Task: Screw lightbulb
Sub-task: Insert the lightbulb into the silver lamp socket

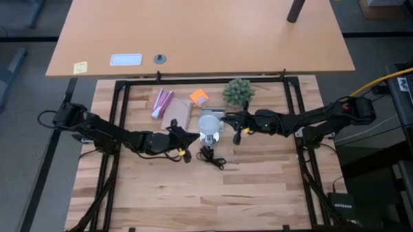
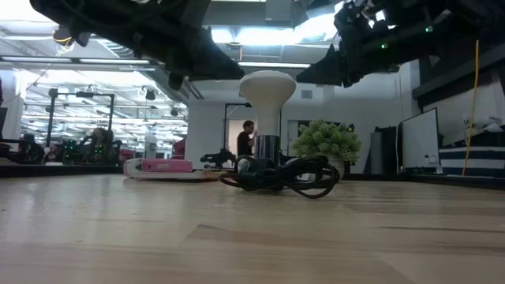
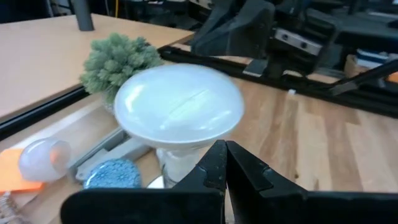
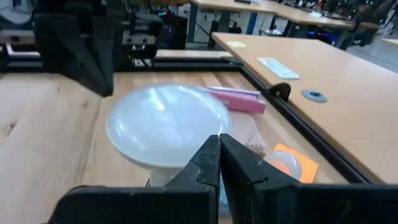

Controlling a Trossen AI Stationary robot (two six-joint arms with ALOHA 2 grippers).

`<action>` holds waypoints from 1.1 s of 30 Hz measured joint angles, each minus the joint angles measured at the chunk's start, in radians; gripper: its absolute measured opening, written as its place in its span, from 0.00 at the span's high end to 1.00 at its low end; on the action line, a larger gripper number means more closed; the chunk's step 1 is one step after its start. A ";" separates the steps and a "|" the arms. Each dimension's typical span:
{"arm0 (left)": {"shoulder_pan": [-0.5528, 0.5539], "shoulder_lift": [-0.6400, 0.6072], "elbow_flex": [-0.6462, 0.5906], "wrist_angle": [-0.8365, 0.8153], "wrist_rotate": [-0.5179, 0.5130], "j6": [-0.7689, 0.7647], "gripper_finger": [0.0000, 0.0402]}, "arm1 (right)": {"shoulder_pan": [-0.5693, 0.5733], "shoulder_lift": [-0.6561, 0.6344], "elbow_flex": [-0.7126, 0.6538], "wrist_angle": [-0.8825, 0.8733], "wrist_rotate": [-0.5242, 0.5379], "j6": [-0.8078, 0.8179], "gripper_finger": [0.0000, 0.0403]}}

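Table: bare pale wooden butcher-block tabletop (image 2: 237, 237) fills the near part of the low view, framed by black rails in the high view.
Cord: black cable (image 2: 288, 177) lies coiled on the wood just in front of and around the socket's foot.
Socket: shiny silver round socket base (image 2: 267, 148) stands upright near the middle of the table, carrying the bulb.
Lightbulb: frosted white lightbulb (image 1: 209, 123) with a wide mushroom-shaped dome and a narrower pale neck sits upright in the socket, dome upward.
Left gripper: black two-finger left gripper (image 1: 191, 135) hangs just beside the lightbulb on the left-arm side, fingers (image 3: 214, 171) pressed together on nothing; their tips sit beside the rim of the dome, well above the neck.
Right gripper: black two-finger right gripper (image 1: 229, 119) hangs just beside the lightbulb on the opposite side, fingers (image 4: 211, 163) clenched tight and empty, tips close to the dome's rim.
Relation: lightbulb stands between the two gripper tips; contact cannot be told.
Plant: green spiky ball plant (image 1: 238, 91) stands behind the bulb, toward the far edge.
Orange card: flat orange piece (image 1: 199, 97) lies beside the plant, with a small clear bulb-like item on it.
Pink box: long pink packet (image 1: 161, 103) lies at the far left of the cluster.
Desk: light tan desk (image 1: 203, 33) stands beyond the table.
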 joint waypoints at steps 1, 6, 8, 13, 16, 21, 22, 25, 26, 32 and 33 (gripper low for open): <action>0.004 0.000 0.000 -0.004 0.000 0.000 1.00 | 0.000 0.008 0.000 0.000 0.000 0.001 0.96; 0.028 0.013 0.000 -0.001 0.000 -0.004 1.00 | 0.000 0.042 0.000 0.014 0.000 0.042 0.96; 0.036 0.014 0.000 -0.003 0.000 -0.004 1.00 | 0.000 0.055 0.000 0.015 -0.005 0.048 0.96; 0.056 0.014 0.000 -0.006 0.000 -0.001 1.00 | -0.001 0.069 0.000 0.032 -0.036 0.093 0.96; 0.067 0.014 0.000 -0.008 0.000 0.000 1.00 | -0.001 0.069 0.000 0.031 -0.040 0.108 0.96; 0.084 0.013 -0.001 -0.010 -0.006 0.008 1.00 | -0.001 0.068 0.000 0.027 -0.065 0.148 0.96; 0.088 0.013 -0.001 -0.010 -0.008 0.009 1.00 | -0.001 0.068 0.000 0.027 -0.066 0.155 0.96; 0.098 0.013 -0.001 -0.013 -0.024 0.009 1.00 | 0.007 0.067 -0.001 0.027 -0.069 0.170 0.96; 0.101 0.012 -0.002 -0.014 -0.031 0.009 1.00 | 0.011 0.067 -0.001 0.027 -0.077 0.173 0.96; 0.123 0.014 0.000 -0.019 -0.020 0.006 1.00 | 0.058 0.069 -0.001 0.055 -0.148 0.175 0.96; 0.125 0.014 0.000 -0.025 -0.013 0.001 1.00 | 0.066 0.069 -0.001 0.067 -0.149 0.175 0.96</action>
